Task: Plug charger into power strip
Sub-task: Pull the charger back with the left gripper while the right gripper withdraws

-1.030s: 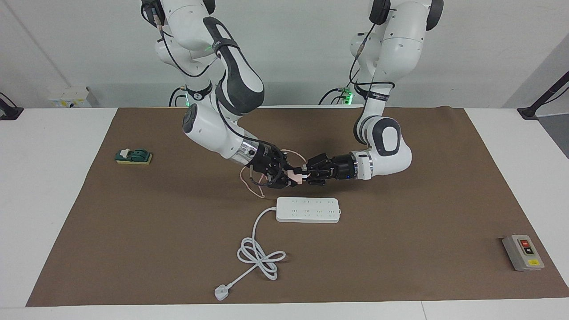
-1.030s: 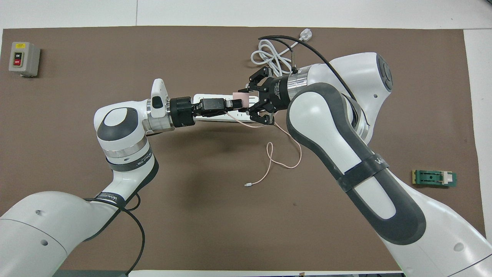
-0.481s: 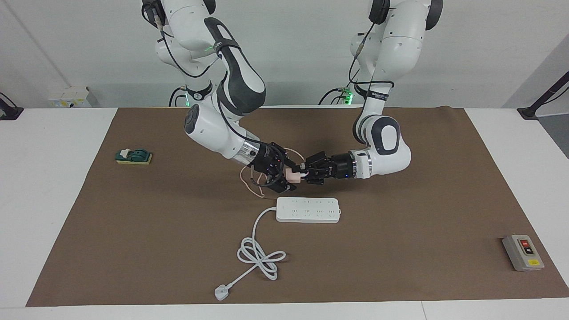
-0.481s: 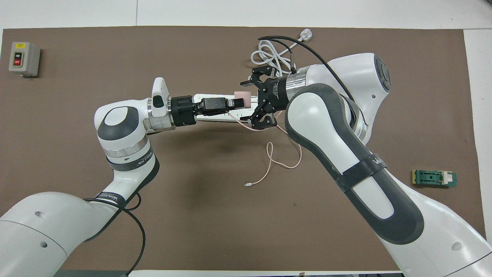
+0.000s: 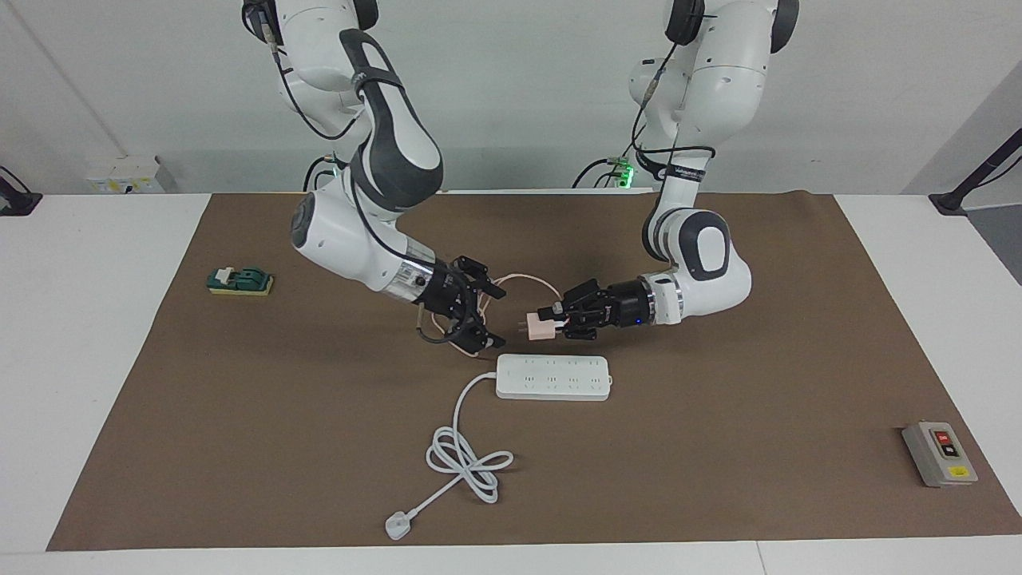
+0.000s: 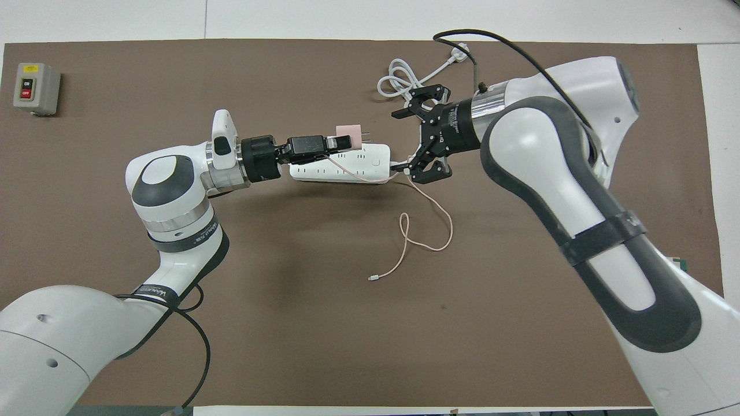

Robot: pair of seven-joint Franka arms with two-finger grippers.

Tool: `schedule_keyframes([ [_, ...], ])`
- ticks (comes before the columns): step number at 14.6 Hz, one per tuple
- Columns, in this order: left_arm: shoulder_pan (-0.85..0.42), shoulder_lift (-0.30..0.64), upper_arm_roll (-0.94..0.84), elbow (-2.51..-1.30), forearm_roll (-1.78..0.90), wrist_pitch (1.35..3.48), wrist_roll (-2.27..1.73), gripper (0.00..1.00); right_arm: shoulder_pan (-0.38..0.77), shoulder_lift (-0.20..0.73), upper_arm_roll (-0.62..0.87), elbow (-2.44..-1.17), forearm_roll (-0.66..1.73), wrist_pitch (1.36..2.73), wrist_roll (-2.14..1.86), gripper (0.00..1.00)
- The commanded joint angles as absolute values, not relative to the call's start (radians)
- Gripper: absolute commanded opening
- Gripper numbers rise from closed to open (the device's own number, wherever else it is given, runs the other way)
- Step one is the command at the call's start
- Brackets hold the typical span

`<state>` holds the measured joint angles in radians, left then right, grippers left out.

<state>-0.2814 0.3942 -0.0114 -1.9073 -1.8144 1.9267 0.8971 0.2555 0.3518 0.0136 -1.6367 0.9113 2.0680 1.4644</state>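
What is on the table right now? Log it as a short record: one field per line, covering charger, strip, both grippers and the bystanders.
charger: pink cube, in the air above the mat, prongs pointing toward the right gripper, cable trailing onto the mat
power strip: white bar flat on the mat, no socket filled
left gripper: shut on the charger
right gripper: open, clear of the charger
strip cord: looped, plug loose
bystanders: grey switch box; green block

Mat (image 5: 718, 447): matt brown, paper-like.
Power strip (image 5: 553, 377): smooth white plastic.
Charger (image 5: 541, 327): smooth pale pink plastic.
Cord (image 5: 463, 455): smooth white sheath.
Arm shells (image 6: 173, 185): glossy white plastic.
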Motion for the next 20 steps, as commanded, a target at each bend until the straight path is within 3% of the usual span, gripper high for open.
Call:
schedule_keyframes([
  [1, -0.262, 0.353, -0.009, -1.890, -1.740, 2.005, 0.824, 0.00, 0.184, 0.301, 0.020, -1.637, 0.882, 1.985, 1.483, 1.00],
  [5, -0.267, 0.235, -0.006, -1.933, -1.581, 2.190, 0.654, 0.00, 0.114, 0.249, 0.018, -1.637, 0.812, 1.910, 1.483, 1.00],
  [9, -0.232, 0.166, -0.005, -1.954, -1.240, 2.212, 0.408, 0.00, 0.075, 0.203, 0.020, -1.637, 0.700, 1.858, 1.477, 1.00],
  [17, -0.137, 0.091, -0.005, -1.899, -0.723, 1.978, -0.122, 0.00, -0.005, 0.135, 0.018, -1.637, 0.523, 1.727, 1.245, 1.00],
  [20, -0.130, 0.072, -0.003, -1.866, -0.553, 1.912, -0.153, 0.00, -0.008, 0.112, 0.020, -1.638, 0.398, 1.678, 1.029, 1.00],
])
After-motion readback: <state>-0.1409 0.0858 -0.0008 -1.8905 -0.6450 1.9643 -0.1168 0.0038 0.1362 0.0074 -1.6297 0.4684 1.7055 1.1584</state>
